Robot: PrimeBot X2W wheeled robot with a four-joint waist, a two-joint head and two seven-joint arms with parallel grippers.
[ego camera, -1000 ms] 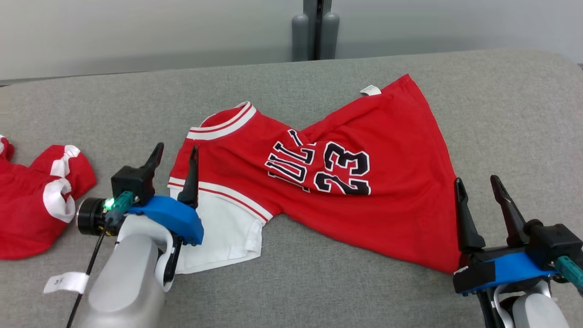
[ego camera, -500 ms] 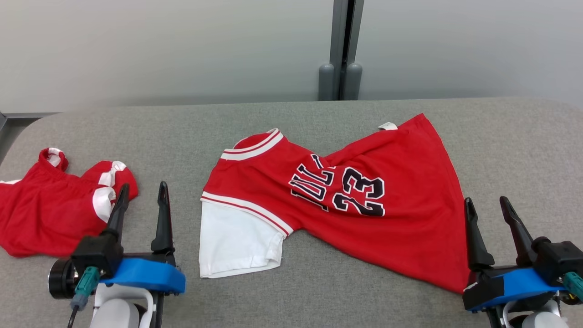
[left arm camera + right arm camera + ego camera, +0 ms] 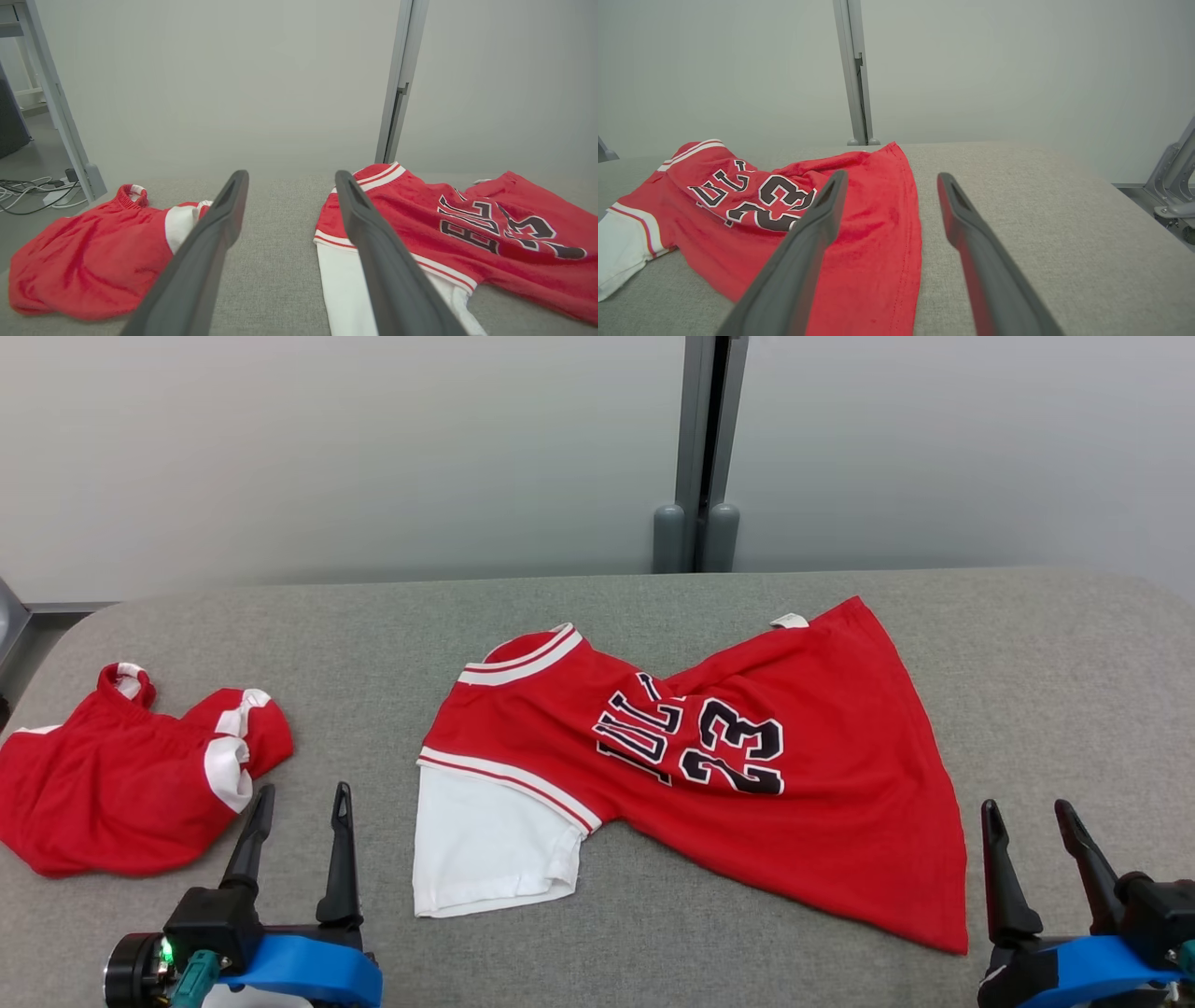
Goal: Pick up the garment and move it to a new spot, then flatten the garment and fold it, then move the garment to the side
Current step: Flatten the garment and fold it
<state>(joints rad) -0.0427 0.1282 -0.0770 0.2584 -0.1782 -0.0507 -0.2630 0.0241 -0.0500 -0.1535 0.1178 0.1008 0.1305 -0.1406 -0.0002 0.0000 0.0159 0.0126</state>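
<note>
The red number 23 jersey [image 3: 822, 821] lay crumpled and twisted at the middle of the grey padded table [image 3: 373, 616]. Its white sleeve [image 3: 485, 849] pointed toward the table's near edge, and its hem fanned out toward the table's right end. A second red garment with white trim [image 3: 112, 793] sat bunched at the table's left end. The left gripper [image 3: 304, 793] hovered over the table's near left edge, fingers spread and empty. The right gripper [image 3: 1027, 807] hung at the table's near right edge, likewise spread, holding nothing.

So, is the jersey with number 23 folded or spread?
Spread out but not flat: the jersey is twisted and bunched near its middle.
</note>
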